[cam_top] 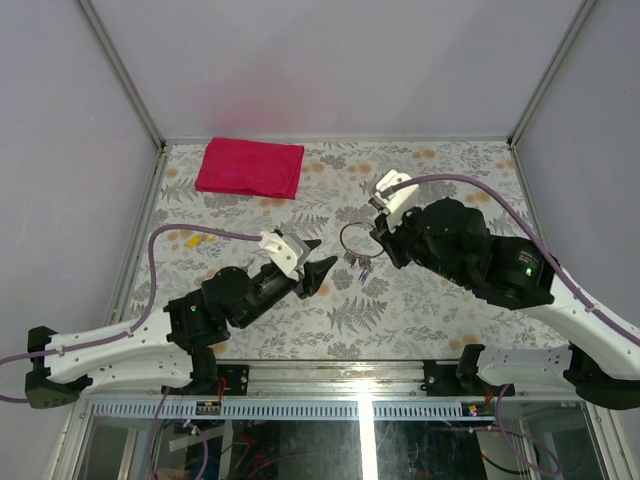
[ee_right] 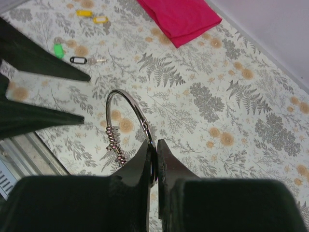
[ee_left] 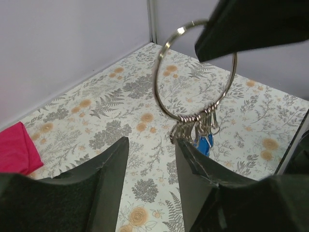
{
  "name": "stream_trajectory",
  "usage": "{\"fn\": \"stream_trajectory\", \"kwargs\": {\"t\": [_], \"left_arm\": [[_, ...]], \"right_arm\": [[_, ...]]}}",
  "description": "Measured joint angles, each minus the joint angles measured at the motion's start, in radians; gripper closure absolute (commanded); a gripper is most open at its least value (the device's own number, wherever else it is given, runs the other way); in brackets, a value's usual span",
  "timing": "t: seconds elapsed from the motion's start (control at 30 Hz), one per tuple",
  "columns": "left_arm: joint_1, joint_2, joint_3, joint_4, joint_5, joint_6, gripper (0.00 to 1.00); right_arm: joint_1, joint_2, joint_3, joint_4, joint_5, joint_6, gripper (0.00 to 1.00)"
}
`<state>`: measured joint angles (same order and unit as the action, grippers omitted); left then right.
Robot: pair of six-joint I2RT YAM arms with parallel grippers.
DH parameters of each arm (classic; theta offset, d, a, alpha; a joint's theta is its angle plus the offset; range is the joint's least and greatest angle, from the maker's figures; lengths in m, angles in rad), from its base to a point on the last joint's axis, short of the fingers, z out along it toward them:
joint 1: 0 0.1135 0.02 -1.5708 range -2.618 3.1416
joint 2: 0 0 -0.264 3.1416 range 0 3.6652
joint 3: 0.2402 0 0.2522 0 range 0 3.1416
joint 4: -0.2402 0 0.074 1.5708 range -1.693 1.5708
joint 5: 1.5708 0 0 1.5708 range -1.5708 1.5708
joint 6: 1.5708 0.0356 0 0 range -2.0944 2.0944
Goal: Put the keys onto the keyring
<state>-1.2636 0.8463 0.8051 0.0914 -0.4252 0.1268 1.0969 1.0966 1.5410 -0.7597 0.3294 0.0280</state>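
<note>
From above, I am seeing the right pincer [cam_top: 378, 233] clenching the large hoop [cam_top: 352, 238] at frame centre, over the counter [cam_top: 450, 170]. The left pincer [cam_top: 322, 258] is hovering just beside it, lower left, released. What is dangling under the hoop is too small for me to sort out here.

On the left wrist camera, my jaws are standing apart with nothing between them. The keyring [ee_left: 190, 124], a cluster of small wire rings, is hanging at the hoop's bottom, centre right. Blue from the keys [ee_left: 206, 141] is showing just beneath it. I am judging at least one key to be threaded on. My right finger is hiding whether both are.

On the right wrist camera, the pincer is gripping the hoop at lower centre, and the cluster is hanging to its left. No blue is showing. A green tag [ee_right: 58, 50] and a dark clip [ee_right: 78, 60] are lying upper left. I am spotting a loose key there, though the fingers are covering much of the frame.
</note>
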Motion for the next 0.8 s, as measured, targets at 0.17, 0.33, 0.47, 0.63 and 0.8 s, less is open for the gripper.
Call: {"fn": "stream_trajectory", "kwargs": {"t": [0.17, 0.33, 0.47, 0.63, 0.8], "left_arm": [[0.000, -0.076, -0.018, -0.052, -0.002, -0.060, 0.46], [0.000, -0.140, -0.022, -0.130, -0.023, -0.133, 0.35], [0.000, -0.155, -0.023, -0.196, -0.045, -0.185, 0.22], [0.062, -0.124, -0.024, -0.280, -0.032, -0.253, 0.00], [0.346, -0.060, -0.032, -0.337, 0.161, -0.329, 0.00]], "right_arm": [[0.000, -0.121, -0.213, 0.111, -0.091, -0.060, 0.90], [0.000, -0.335, -0.507, 0.282, -0.240, -0.157, 0.87], [0.000, -0.473, -0.681, 0.396, -0.325, -0.211, 0.86], [0.000, -0.530, -0.757, 0.460, -0.365, -0.230, 0.85], [0.000, -0.479, -0.756, 0.455, -0.341, -0.178, 0.85]]}}
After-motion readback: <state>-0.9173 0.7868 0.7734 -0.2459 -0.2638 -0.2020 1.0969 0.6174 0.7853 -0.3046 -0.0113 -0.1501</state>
